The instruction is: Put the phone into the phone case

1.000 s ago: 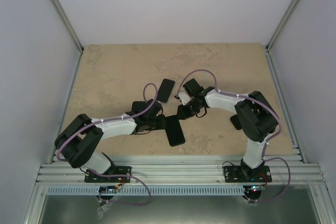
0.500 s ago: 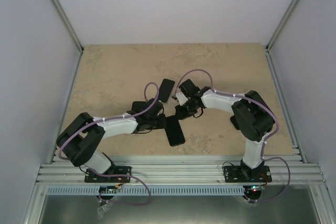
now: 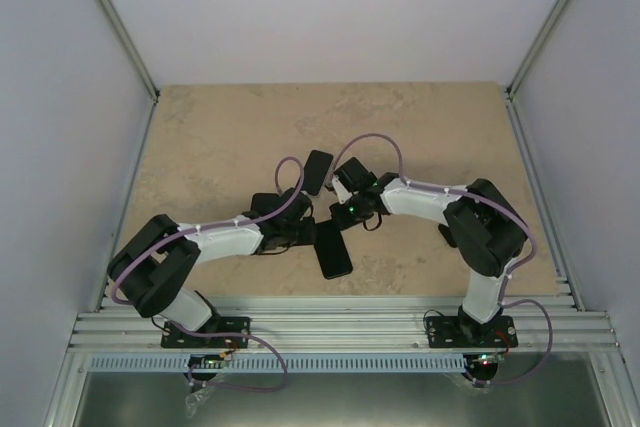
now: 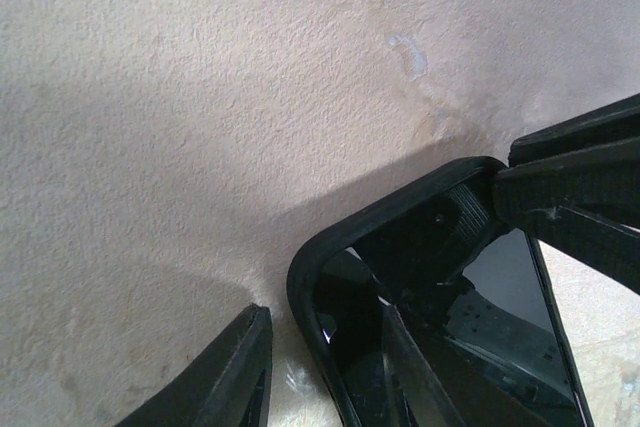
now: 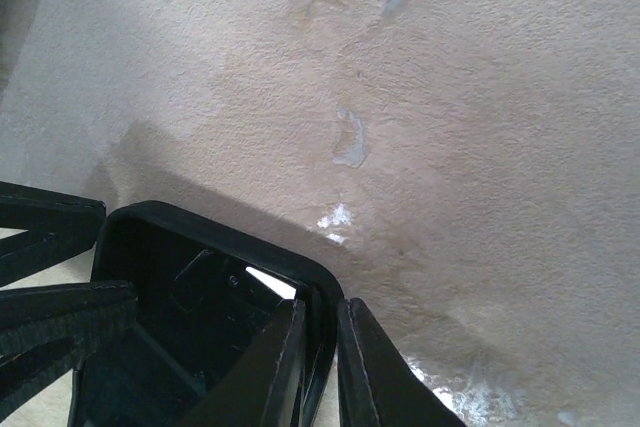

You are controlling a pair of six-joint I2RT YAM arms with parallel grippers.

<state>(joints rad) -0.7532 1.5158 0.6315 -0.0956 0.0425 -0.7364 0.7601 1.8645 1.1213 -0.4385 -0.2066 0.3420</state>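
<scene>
Your right gripper point(image 5: 322, 307) pinches case point(image 5: 200, 222) rim, likely to pin it steady. Your left gripper point(image 4: 322, 332) straddles neighbouring corner, fingers apart, not clamped. Phone point(image 3: 318, 172) lies inside the case, between grippers.

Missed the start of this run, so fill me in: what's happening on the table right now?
The right pincer is pinched on the rim of the black phone case, one finger inside and one outside, near the middle of the table. The left pincer straddles a neighbouring corner of the case, open, with a gap showing beside the rim. Another dark slab lies flat just beyond them, untouched, and the phone is already in the case.
</scene>
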